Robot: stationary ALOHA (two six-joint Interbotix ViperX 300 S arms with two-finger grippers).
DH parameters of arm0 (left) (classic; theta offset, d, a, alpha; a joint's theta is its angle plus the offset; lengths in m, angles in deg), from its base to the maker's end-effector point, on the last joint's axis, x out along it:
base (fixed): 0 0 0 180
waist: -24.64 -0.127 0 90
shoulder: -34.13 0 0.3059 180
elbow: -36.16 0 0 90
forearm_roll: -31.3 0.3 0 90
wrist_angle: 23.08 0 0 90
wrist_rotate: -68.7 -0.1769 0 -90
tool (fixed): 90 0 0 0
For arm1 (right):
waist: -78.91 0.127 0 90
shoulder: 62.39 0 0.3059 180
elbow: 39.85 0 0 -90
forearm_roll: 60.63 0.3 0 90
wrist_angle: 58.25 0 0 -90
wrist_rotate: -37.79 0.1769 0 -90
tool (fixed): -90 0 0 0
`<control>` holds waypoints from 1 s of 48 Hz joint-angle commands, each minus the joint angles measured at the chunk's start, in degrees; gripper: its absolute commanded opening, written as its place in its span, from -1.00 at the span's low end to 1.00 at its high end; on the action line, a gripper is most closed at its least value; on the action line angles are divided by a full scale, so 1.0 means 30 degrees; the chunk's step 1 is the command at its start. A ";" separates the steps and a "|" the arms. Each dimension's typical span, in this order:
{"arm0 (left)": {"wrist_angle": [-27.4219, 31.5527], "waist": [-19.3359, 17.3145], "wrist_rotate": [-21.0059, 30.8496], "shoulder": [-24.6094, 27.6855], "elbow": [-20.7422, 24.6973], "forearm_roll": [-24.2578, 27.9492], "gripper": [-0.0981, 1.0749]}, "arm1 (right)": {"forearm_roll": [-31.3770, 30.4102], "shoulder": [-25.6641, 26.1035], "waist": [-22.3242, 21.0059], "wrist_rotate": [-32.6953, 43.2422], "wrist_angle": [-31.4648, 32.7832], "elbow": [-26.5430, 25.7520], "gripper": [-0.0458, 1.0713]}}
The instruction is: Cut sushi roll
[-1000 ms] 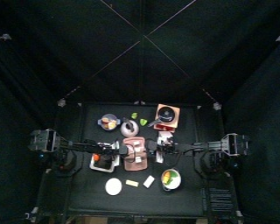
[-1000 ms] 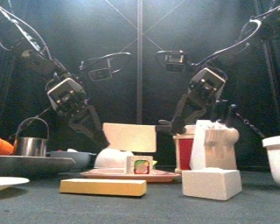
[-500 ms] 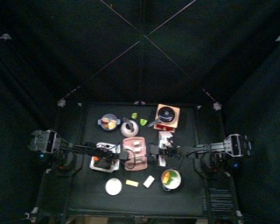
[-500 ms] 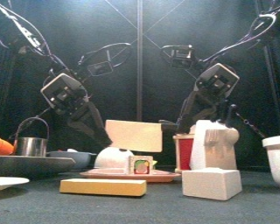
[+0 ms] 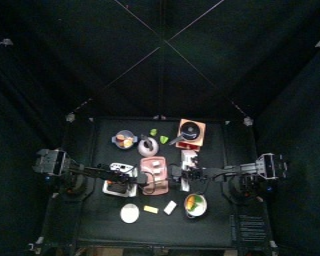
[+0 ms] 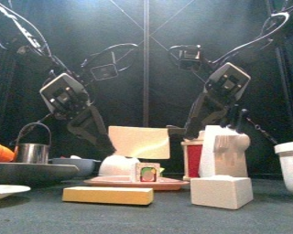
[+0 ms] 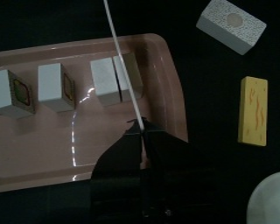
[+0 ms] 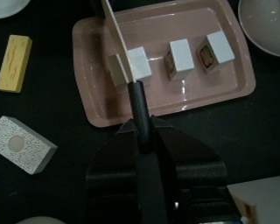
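A pink tray [image 8: 166, 74] holds three white sushi pieces [image 8: 178, 52] in a row; they also show in the left wrist view [image 7: 55, 87]. A knife with a wide cream blade [image 6: 139, 142] is held on edge over the tray, above the end piece [image 8: 136, 63]. A thin slice lies on the blade's other side. My right gripper [image 8: 139, 131] is shut on the knife's black handle [image 8: 136, 101]. My left gripper [image 7: 139, 131] is shut at the blade's other end; the blade shows there as a thin white line [image 7: 116, 61]. In the top view both grippers flank the tray [image 5: 155, 176].
A yellow block [image 7: 255, 109] and a white speckled block [image 7: 230, 19] lie in front of the tray. A white bowl [image 6: 289, 164] stands on the right. A red box [image 6: 193, 155], a metal cup [image 6: 33, 151], an orange [image 6: 0, 152] and a white plate [image 6: 3, 192] stand around.
Both wrists have leaned outward. The blade has shifted slightly toward the front over the tray. The sushi pieces have not moved.
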 commanded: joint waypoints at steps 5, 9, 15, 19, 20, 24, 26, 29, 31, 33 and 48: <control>0.0146 0.0498 0.0000 0.0234 -0.0088 0.0088 -0.17 | -0.0029 0.0117 -0.0410 0.0088 -0.0088 -0.0264 -0.39; 0.0176 0.0498 -0.0029 0.0264 -0.0117 0.0088 -0.17 | -0.0117 0.0000 -0.0410 0.0088 -0.0117 -0.0293 -0.39; 0.0146 0.0381 0.0000 0.0205 -0.0176 0.0088 -0.17 | -0.0117 -0.0088 -0.0439 0.0088 -0.0117 -0.0381 -0.39; 0.0176 0.0352 0.0000 0.0117 -0.0205 0.0088 -0.17 | -0.0146 -0.0088 -0.0439 0.0088 -0.0117 -0.0410 -0.39; 0.0146 0.0352 -0.0029 0.0059 -0.0205 0.0088 -0.17 | -0.0146 -0.0117 -0.0439 0.0088 -0.0117 -0.0410 -0.39; 0.0146 0.0352 -0.0029 -0.0059 -0.0205 0.0088 -0.17 | -0.0146 -0.0059 -0.0439 0.0088 -0.0117 -0.0410 -0.39; 0.0176 0.0352 -0.0029 -0.0176 -0.0205 0.0088 -0.17 | -0.0146 0.0000 -0.0439 0.0088 -0.0117 -0.0410 -0.39; 0.0176 0.0352 0.0000 -0.0322 -0.0234 0.0088 -0.17 | -0.0176 0.0059 -0.0439 0.0088 -0.0234 -0.0410 -0.39; 0.0146 0.0352 0.0000 -0.0410 -0.0234 0.0088 -0.17 | -0.0146 0.0059 -0.0439 0.0088 -0.0322 -0.0410 -0.39; 0.0146 0.0322 0.0000 -0.0439 -0.0234 0.0088 -0.17 | -0.0146 0.0059 -0.0439 0.0088 -0.0469 -0.0410 -0.39; 0.0029 -0.0176 0.0029 -0.0234 -0.0234 0.0146 -0.17 | -0.0146 -0.0146 -0.0732 0.0088 -0.0645 -0.0410 -0.39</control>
